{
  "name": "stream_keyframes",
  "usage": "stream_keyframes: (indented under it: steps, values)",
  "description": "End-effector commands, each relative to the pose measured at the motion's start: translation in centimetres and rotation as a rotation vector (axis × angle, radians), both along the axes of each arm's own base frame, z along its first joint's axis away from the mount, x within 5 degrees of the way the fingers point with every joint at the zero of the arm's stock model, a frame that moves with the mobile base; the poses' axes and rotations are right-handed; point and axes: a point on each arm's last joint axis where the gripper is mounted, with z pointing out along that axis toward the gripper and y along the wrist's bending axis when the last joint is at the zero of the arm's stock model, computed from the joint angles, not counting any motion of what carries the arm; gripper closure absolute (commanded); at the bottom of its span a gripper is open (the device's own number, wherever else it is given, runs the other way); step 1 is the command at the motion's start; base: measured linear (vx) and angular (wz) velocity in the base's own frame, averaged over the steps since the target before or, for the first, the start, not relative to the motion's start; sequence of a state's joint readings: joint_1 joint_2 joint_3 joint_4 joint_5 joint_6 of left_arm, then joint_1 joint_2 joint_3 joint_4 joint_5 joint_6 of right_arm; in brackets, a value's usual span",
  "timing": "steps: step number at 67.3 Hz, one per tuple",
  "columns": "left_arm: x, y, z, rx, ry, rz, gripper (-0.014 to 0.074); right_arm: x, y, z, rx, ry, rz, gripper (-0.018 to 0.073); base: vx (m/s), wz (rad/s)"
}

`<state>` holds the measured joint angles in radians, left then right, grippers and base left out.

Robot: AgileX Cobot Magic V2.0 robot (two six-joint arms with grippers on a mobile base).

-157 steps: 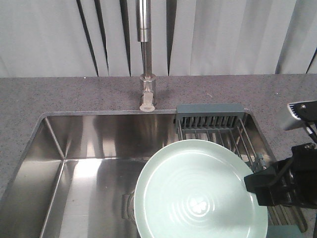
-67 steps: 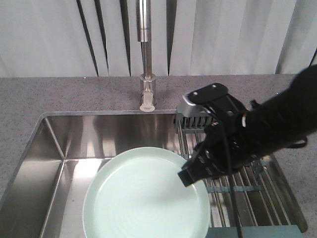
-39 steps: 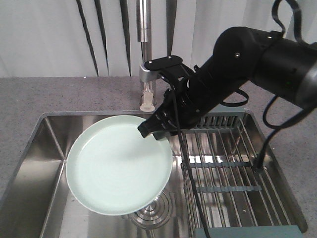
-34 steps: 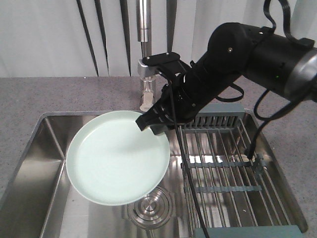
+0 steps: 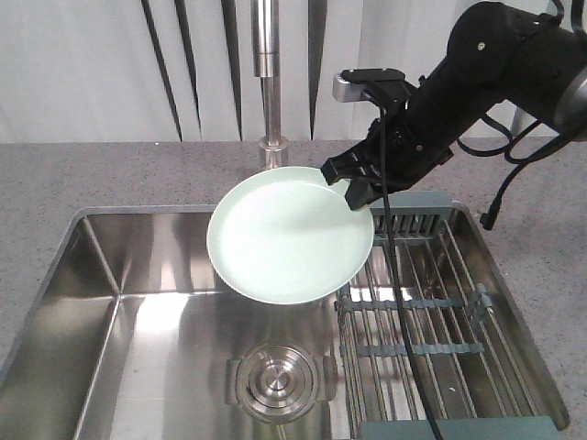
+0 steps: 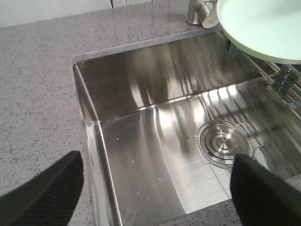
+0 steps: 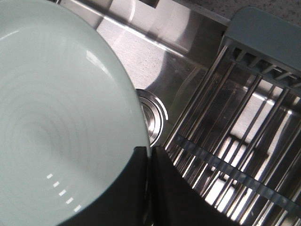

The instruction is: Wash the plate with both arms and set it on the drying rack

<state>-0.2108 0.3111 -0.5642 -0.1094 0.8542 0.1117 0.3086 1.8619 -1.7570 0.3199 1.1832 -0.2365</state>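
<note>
The pale mint-green plate [image 5: 289,236] hangs tilted in the air over the sink's back middle, just below the tap [image 5: 266,73]. My right gripper [image 5: 353,188] is shut on the plate's right rim; in the right wrist view its black fingers [image 7: 167,188] pinch the rim of the plate [image 7: 56,117]. The steel wire drying rack [image 5: 431,312] lies across the sink's right part, bare, and shows in the right wrist view [image 7: 235,141]. My left gripper [image 6: 157,188] is open and empty, above the sink's front left; the plate's edge [image 6: 263,23] shows at its top right.
The steel sink basin [image 5: 138,312] has a round drain strainer [image 5: 277,380] at the front middle. Grey speckled countertop [image 5: 110,174] surrounds it. A black cable [image 5: 404,312] hangs from the right arm across the rack. A grey curtain stands behind.
My right gripper has moved the plate back and to the right, from over the sink's left middle to just below the tap.
</note>
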Motion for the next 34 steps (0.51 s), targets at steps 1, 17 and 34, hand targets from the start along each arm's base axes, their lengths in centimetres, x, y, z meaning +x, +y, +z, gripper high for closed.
stream_keyframes:
  steps: [1, 17, 34]
  values:
    - [0.3, -0.1, 1.2, -0.037, -0.072, 0.007, 0.001, -1.8, -1.1, 3.9, 0.054, -0.118, -0.026, 0.0564, 0.0, 0.0]
    - [0.3, -0.1, 1.2, -0.037, -0.072, 0.007, 0.001, -6.0, -2.5, 3.6, 0.048, -0.134, -0.051, 0.0564, 0.0, 0.0]
    - [0.3, -0.1, 1.2, -0.037, -0.072, 0.007, 0.001, -9.9, -2.0, 3.1, 0.081, -0.121, -0.014, 0.0564, 0.0, 0.0]
